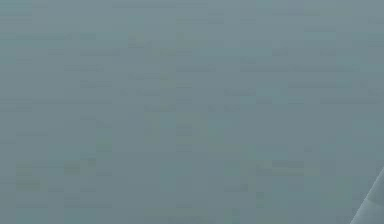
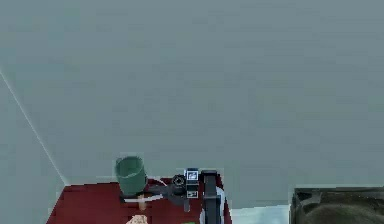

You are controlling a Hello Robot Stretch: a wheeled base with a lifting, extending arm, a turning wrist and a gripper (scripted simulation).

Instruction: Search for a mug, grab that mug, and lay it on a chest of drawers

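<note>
The green mug (image 2: 130, 172) on the red bench (image 2: 85, 203) could be knocked over by the gripper (image 2: 157, 190) near it, whose hold cannot be told.

- I see a dull green, cylinder-shaped mug (image 2: 130, 172) low in the arm side view, left of the middle. It is upright, with a darker rim at the top. I cannot make out a handle.
- The mug's base meets the back edge of a dark red flat furniture top (image 2: 90, 205), close to the grey-blue wall behind. Only the top shows, so I cannot tell what kind of furniture it is.
- The mug sits just left of the gripper (image 2: 158, 188), level with its thin fingers. I cannot tell whether they touch it, or whether the mug is held or standing on the red top.
</note>
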